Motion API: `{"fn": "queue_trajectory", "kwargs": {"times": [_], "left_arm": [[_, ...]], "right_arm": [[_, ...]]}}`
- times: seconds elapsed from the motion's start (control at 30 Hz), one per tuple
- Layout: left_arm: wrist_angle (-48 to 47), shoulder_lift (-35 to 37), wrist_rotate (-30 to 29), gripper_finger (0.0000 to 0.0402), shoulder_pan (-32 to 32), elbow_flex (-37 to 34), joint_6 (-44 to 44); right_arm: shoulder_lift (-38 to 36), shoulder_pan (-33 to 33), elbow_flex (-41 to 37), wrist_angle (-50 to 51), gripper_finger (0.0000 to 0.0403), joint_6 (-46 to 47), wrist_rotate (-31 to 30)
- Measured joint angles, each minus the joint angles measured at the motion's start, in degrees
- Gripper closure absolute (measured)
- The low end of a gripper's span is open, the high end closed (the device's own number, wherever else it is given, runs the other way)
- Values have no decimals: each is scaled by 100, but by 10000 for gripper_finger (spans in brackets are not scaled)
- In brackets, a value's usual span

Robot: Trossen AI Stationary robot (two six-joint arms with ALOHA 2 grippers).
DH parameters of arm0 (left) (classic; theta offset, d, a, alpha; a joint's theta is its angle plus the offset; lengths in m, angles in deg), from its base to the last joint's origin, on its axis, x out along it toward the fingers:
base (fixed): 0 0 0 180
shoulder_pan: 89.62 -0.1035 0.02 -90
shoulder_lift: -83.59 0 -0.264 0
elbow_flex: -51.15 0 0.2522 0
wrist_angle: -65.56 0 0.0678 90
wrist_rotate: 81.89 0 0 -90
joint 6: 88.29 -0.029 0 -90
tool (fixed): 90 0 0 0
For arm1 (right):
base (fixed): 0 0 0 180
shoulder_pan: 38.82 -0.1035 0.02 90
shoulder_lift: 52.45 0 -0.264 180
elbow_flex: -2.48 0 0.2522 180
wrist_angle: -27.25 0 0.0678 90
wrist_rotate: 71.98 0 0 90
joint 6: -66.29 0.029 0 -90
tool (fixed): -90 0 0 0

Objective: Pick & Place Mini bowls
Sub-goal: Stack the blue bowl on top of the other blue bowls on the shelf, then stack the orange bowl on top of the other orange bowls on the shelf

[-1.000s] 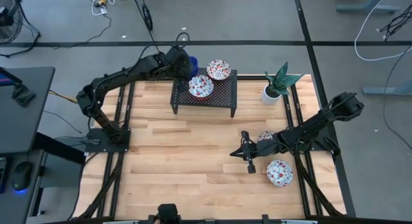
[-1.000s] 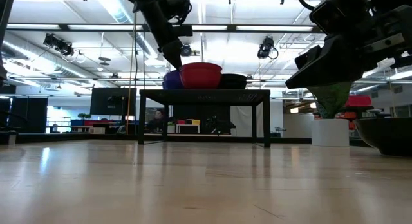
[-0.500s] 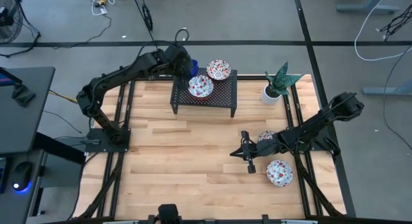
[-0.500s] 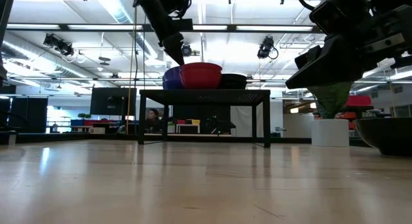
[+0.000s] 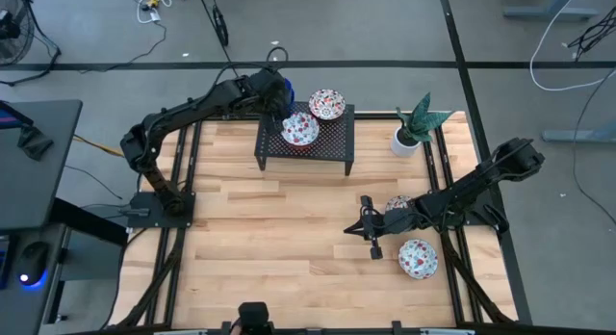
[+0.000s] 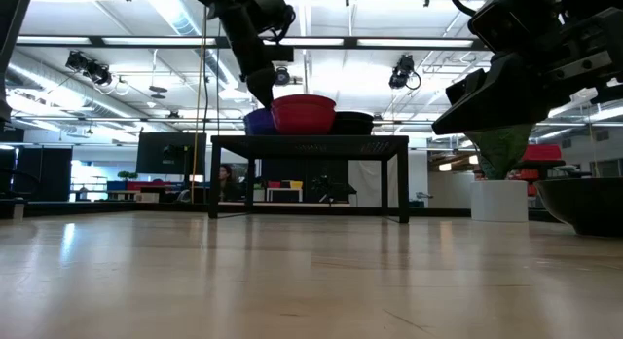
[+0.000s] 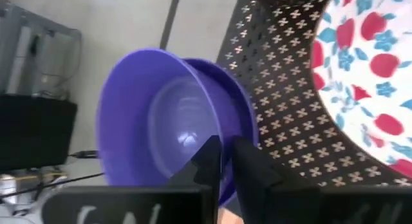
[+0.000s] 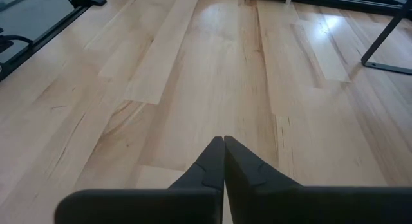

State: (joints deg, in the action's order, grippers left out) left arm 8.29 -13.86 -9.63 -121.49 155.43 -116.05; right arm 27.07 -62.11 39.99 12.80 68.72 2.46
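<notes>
A small black perforated-metal stand (image 5: 318,141) is seen at the far side of the light wooden slatted table (image 5: 269,239). At the stand's far left corner, a glossy solid-blue round mini bowl (image 7: 168,118) is gripped by the left gripper (image 7: 225,161): in the left wrist view its two dark fingers are closed on the bowl's rim, one finger inside the bowl and one outside. The blue bowl is tilted and overhangs the stand's edge, so that grey floor is seen beyond it. In the high view only a sliver of the blue bowl (image 5: 286,90) is visible past the left arm.

Two white mini bowls with a red-and-blue floral pattern are set on the stand: one (image 5: 300,130) just beside the blue bowl, the other (image 5: 327,104) behind it, toward the stand's far right corner.

The right gripper (image 5: 369,229) is held low over the table's right half, well apart from the stand, with its fingers pressed together and nothing between them; bare wood is seen past them in the right wrist view. Two more floral mini bowls are found on the table by the right arm: one (image 5: 418,258) in the open near the front right, the other (image 5: 397,204) partly hidden under the arm. A white pot holding a green plant (image 5: 412,131) is placed at the table's far right corner.
</notes>
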Motion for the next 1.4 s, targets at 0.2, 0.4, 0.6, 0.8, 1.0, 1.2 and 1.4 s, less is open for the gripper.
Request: {"fn": "queue_trajectory", "kwargs": {"times": [0.2, 0.4, 0.6, 0.8, 1.0, 1.2, 1.4], "left_arm": [[-2, 33, -6, 332, 98, -2, -121], [-5, 33, -8, 256, 133, -2, -115], [-328, 37, -2, 232, 141, 244, -55], [-1603, 119, 561, 259, 134, 996, 534], [-1699, 1031, 1416, 305, 288, 46, 1139], [182, 2764, 1517, 360, 1179, -2475, 1890], [4082, 4001, 1521, 392, 2561, -5452, 2636]], "right_arm": [[0, -2, 0, 0, 394, -9, 0], [0, -1, 0, -1, 394, -9, 0], [0, 0, 0, 0, 394, -7, 0], [0, 0, 2, 137, 394, 4, 0], [0, -123, 2, 225, 394, 2, 0], [0, -264, 2, 114, 399, -191, 20], [0, -238, 2, -263, 388, 271, 120]]}}
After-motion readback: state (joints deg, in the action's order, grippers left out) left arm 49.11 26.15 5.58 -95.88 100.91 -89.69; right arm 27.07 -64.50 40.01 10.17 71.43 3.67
